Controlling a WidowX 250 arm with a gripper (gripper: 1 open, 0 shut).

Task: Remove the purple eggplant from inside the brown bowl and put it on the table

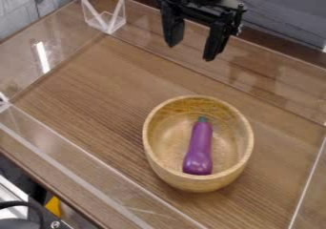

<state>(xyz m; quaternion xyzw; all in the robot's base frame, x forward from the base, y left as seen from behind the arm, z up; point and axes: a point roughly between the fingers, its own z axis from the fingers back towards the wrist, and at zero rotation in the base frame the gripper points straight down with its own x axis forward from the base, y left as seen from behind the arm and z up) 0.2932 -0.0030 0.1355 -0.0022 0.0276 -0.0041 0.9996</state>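
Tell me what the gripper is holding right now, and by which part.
Nothing. The gripper hangs open above the table, and the purple eggplant lies in the brown bowl.

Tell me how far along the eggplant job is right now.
Nothing looks done yet: the purple eggplant lies inside the brown bowl. The gripper hangs open and empty above the table, beyond the bowl. Reaching in, grasping, lifting and placing it all remain.

Gripper (195,38) raised, jaws apart, downward.
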